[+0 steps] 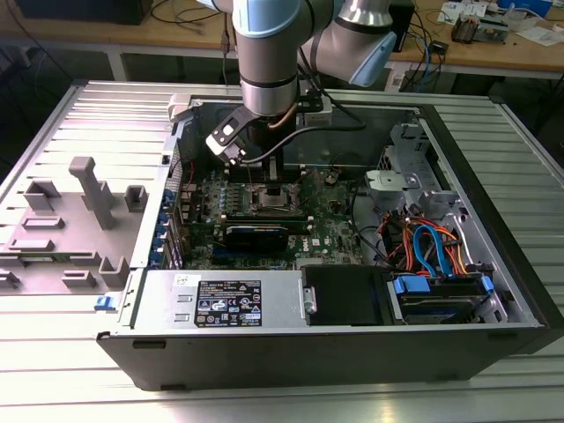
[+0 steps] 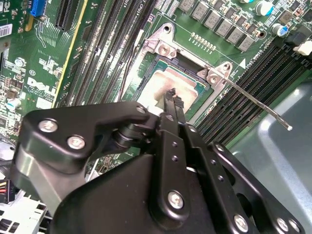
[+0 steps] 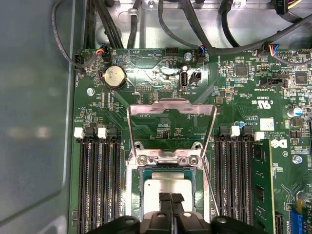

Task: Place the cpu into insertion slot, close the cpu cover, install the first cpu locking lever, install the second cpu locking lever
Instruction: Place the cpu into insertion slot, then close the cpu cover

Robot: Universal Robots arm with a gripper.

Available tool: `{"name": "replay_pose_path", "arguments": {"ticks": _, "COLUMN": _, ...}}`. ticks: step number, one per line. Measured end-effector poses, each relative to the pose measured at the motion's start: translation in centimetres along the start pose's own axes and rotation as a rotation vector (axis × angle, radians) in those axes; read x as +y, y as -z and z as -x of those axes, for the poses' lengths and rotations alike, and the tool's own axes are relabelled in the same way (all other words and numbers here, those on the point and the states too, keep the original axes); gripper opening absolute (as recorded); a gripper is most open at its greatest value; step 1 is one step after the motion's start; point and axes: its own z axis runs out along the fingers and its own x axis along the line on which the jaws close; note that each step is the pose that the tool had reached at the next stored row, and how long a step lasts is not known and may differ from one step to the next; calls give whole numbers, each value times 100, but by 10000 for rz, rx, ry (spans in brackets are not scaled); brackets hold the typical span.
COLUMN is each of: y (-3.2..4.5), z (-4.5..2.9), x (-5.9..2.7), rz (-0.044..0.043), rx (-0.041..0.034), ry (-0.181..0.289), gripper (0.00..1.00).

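Directly under the gripper [image 3: 170, 197], fingertips pressed together on nothing, cpu [image 3: 165, 185] flat in the insertion slot [image 3: 134, 190], with the cpu cover [image 3: 170, 104] swung open beyond the slot's hinged edge, straight ahead of those tips.

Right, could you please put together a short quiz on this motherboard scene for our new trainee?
1. True or false: the cpu sits in the insertion slot.
2. The cpu cover is: A) shut over the cpu; B) standing open, clear of the insertion slot; C) held in the claw.
3. Fill in: the claw hangs directly above the ____.
Key: 1 true; 2 B; 3 cpu.
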Motion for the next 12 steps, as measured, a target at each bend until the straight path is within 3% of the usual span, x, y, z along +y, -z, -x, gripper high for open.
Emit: {"name": "replay_pose_path", "arguments": {"ticks": 12, "y": 5, "z": 0, "x": 0, "rz": -9, "rx": 0, "ry": 0, "gripper": 11}}
